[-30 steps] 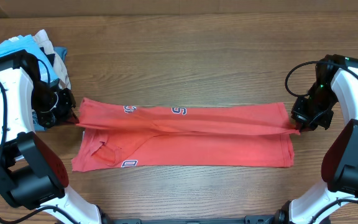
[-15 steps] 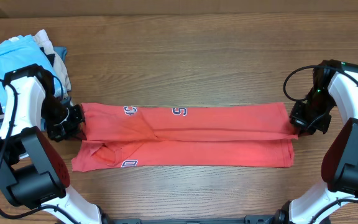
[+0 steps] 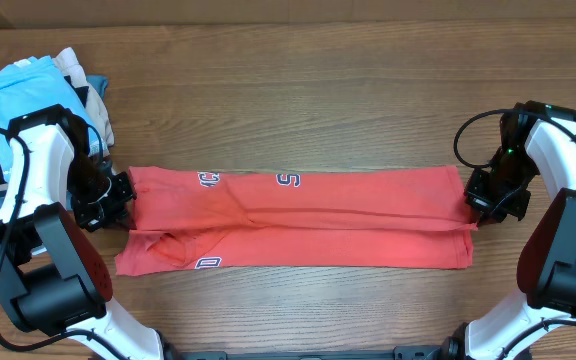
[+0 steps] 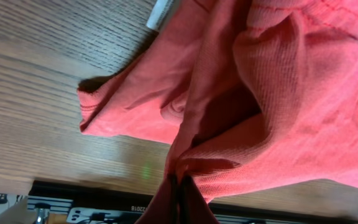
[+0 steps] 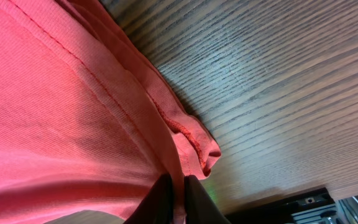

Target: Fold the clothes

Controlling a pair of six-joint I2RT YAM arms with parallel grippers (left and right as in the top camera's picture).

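- Left jaws, clamped on bunched cloth, hold one end of the coral-red T-shirt (image 3: 298,215).
- Right jaws pinch its opposite hem; shirt lies stretched across the tabletop (image 3: 318,100).
- Lettering (image 3: 286,179) mostly folded under, unreadable.

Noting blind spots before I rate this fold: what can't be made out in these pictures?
1. Print on the coral-red T-shirt: overhead, folded inward; only a few letters show.
2. Fingers of the left gripper and right gripper: wrist views, mostly cut off by the bottom edge.
3. The light blue T-shirt and garments under it: overhead, cut by the left edge, partly behind the left arm.
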